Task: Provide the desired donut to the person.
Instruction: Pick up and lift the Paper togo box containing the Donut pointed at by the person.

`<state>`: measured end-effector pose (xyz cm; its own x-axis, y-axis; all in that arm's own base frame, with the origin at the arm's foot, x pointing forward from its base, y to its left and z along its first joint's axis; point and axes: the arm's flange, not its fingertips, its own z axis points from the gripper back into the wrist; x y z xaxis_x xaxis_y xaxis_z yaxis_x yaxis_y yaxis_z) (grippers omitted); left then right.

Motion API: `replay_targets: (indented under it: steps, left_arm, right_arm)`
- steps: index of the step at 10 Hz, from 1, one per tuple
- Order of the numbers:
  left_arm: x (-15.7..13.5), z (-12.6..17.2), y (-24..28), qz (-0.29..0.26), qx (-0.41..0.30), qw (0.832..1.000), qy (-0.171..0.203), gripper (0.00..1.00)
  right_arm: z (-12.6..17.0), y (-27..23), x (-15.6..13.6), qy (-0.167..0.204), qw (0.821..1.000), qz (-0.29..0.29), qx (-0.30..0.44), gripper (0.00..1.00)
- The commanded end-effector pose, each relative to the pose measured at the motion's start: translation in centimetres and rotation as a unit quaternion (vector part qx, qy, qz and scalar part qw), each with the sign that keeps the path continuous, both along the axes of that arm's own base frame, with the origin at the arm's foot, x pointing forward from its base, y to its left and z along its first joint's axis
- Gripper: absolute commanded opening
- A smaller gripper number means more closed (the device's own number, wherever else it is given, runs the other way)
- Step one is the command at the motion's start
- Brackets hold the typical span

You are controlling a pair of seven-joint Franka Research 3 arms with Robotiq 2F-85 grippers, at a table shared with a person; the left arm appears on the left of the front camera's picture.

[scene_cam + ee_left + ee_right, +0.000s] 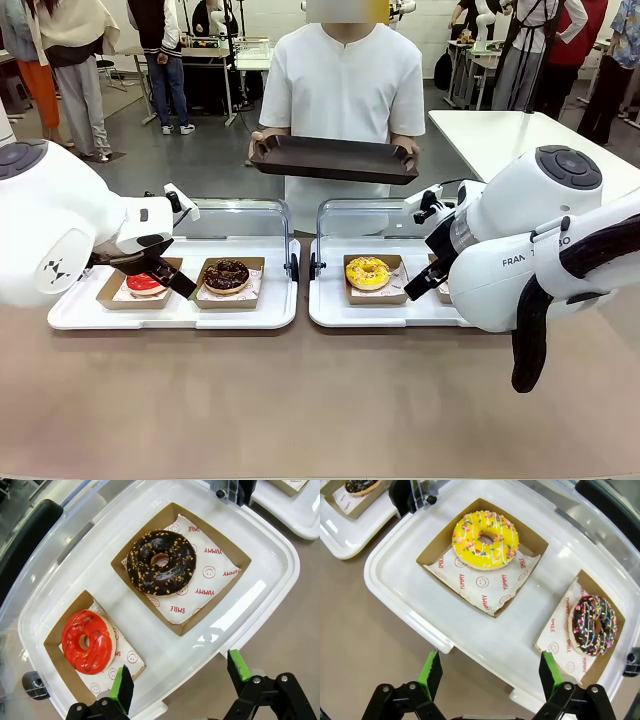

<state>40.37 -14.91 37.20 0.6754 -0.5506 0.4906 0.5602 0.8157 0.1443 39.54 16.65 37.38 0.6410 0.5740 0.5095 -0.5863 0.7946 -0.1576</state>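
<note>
**A:** So, starting at our left, what do we see?

**B:** A smooth white plastic tray with rounded corners (pixel 280 575), its clear lid (pixel 240 218) tipped up behind it. Two square brown cardboard boxes sit in it, each lined with white paper printed in red (pixel 210 580). The left-hand box (pixel 52 645) holds a ring donut with glossy red icing (pixel 87 641). The box beside it (pixel 212 532) holds a dark chocolate donut rough with nut crumbs (pixel 161 561).

**A:** And our left gripper (pixel 180 672)?

**B:** It hangs over that tray's near rim, its fingers spread wide and gripping nothing.

**A:** In the middle?

**B:** The person in the white short-sleeved shirt (pixel 345 90) stands at the far side of the tan table (pixel 300 400), behind the gap between our two trays. Both hands hold a dark brown rectangular serving tray (pixel 335 158) with a raised rim.

**A:** Then the right.

**B:** We have a second white plastic tray (pixel 395 580), also lidded in clear plastic. One cardboard box (pixel 437 545) carries a yellow-iced donut streaked white and dotted with coloured sprinkles (pixel 485 540). Farther right, another box (pixel 615 645) carries a chocolate donut with sprinkles (pixel 592 625). Our right gripper (pixel 490 669) hovers over the near rim, its fingers wide apart with nothing between them.
</note>
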Motion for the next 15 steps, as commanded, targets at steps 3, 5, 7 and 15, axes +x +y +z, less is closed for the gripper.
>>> replay_targets:
  steps: [3, 5, 7, 15]
  left_arm:
    - [0.0, 0.0, 0.0, 0.000, 0.000, 1.000, 0.000, 1.00]
    - [0.0, 0.0, 0.0, 0.000, 0.000, 1.000, 0.000, 1.00]
    - [-1.0, 6.3, 0.7, -0.009, 0.023, 1.000, 0.000, 1.00]
    - [-5.2, 22.1, -0.8, 0.004, 0.083, 0.996, -0.023, 1.00]
  right_arm:
    - [0.0, 0.0, 0.0, 0.000, 1.000, 0.000, 0.000, 1.00]
    - [0.0, 0.0, 0.0, 0.000, 1.000, 0.000, 0.000, 1.00]
    - [6.6, -1.4, -2.3, -0.001, 1.000, -0.004, -0.011, 1.00]
    - [22.4, -1.2, -7.9, 0.014, 0.995, -0.042, -0.091, 1.00]
